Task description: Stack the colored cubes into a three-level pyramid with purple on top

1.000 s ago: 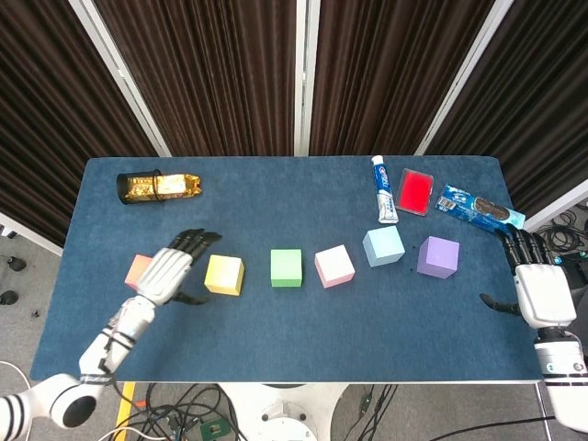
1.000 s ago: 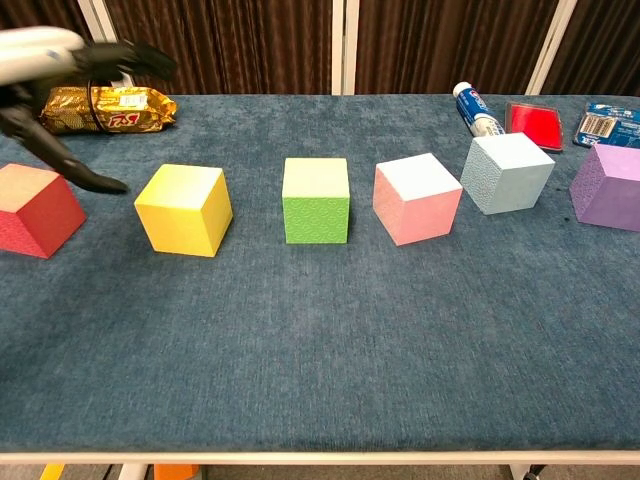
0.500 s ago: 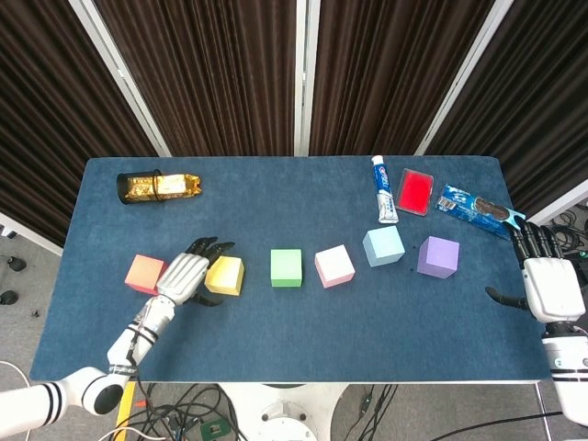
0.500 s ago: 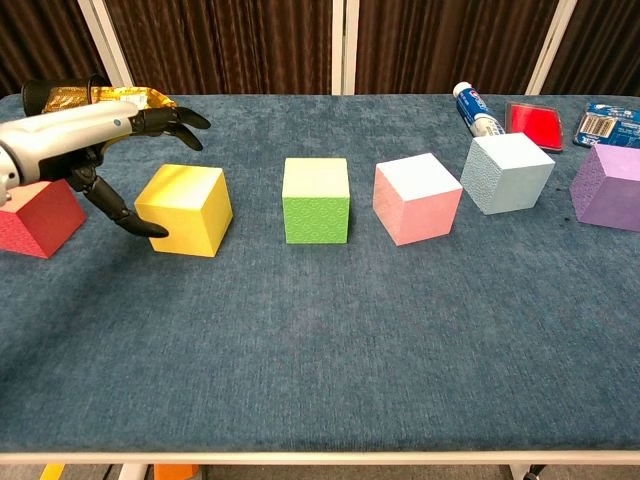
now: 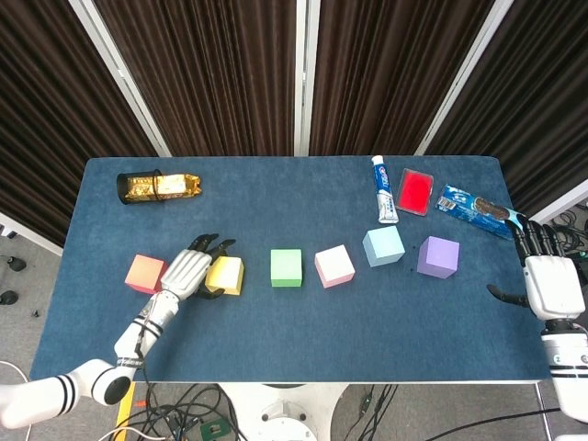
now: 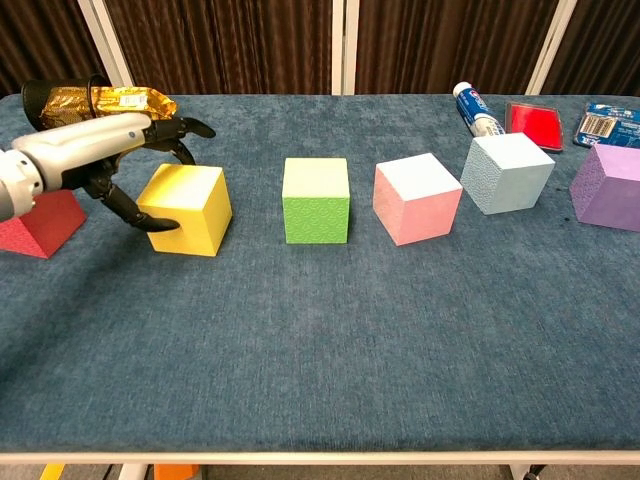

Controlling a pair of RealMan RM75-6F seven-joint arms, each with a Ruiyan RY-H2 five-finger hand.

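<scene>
A row of colored cubes is laid across the blue cloth-covered table [image 5: 276,322]. From the robot's left to right are seen a red cube [image 5: 144,273], a yellow cube [image 5: 226,274], a green cube [image 5: 287,267], a pink cube with a white top [image 5: 334,265], a light blue cube [image 5: 383,246] and a purple cube [image 5: 438,256]. All six are set flat on the cloth, none stacked, and each is kept apart from its neighbours.

The left hand [image 5: 186,272] is placed at the yellow cube's left side, between it and the red cube. In the chest view its dark fingers [image 6: 178,128] are curved over the cube's far top edge and the thumb is brought against the near left face, so the cube is clasped but not lifted. The right hand [image 5: 548,285] is held at the table's right edge, fingers spread and nothing in it, well apart from the purple cube.

Along the far side are found a gold foil snack packet [image 5: 158,186], an upright-lying white toothpaste tube [image 5: 383,189], a flat red box [image 5: 415,191] and a blue biscuit packet [image 5: 478,210].
</scene>
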